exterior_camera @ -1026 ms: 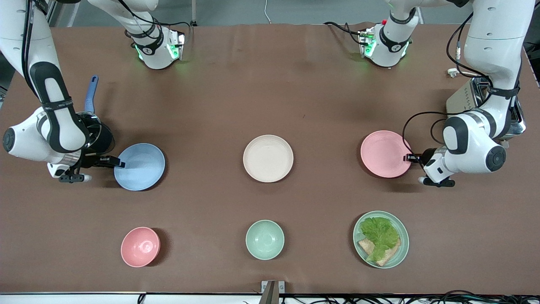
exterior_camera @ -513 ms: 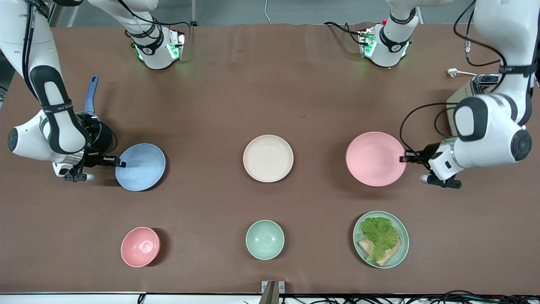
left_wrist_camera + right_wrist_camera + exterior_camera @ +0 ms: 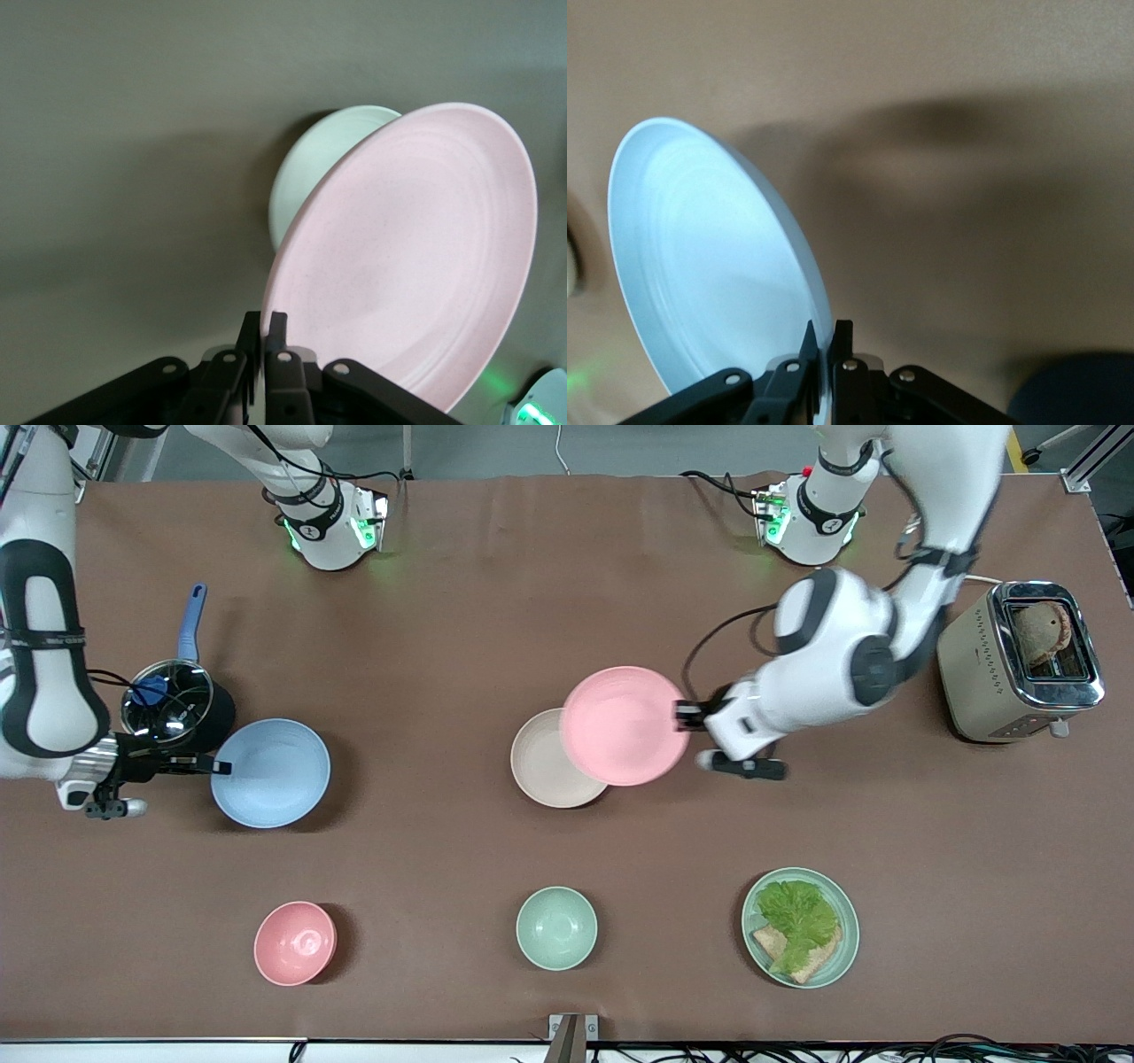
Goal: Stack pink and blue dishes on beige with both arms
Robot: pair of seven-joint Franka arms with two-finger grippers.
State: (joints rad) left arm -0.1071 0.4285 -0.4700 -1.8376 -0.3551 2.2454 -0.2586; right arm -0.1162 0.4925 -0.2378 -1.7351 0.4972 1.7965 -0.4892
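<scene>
A brown tabletop (image 3: 496, 629) carries everything, its near edge toward the front camera. Along that edge stand a small pink bowl (image 3: 295, 943) toward the right arm's end, a mint-green bowl (image 3: 556, 927) at the middle, and a mint-green plate (image 3: 801, 927) with lettuce and toast toward the left arm's end.

Farther from the camera, at the middle of the tabletop, lies the beige plate (image 3: 542, 766). The pink plate (image 3: 625, 725) hangs over it in the air, covering the part of it toward the left arm's end. The left gripper (image 3: 684, 716) has its fingers (image 3: 276, 329) clamped on the pink plate's rim, and in the left wrist view the beige plate (image 3: 310, 168) shows partly past the pink one (image 3: 416, 257).

Toward the right arm's end, the blue plate (image 3: 270, 772) is held by its rim in the right gripper (image 3: 211, 766), whose fingers (image 3: 842, 341) are pinched on the edge (image 3: 709, 274); whether it touches the tabletop cannot be told.

Just beside it, farther back, stands a pot (image 3: 170, 698) with a blue handle, partly hidden by the right arm. A toaster (image 3: 1019, 660) with bread in it stands near the edge at the left arm's end.
</scene>
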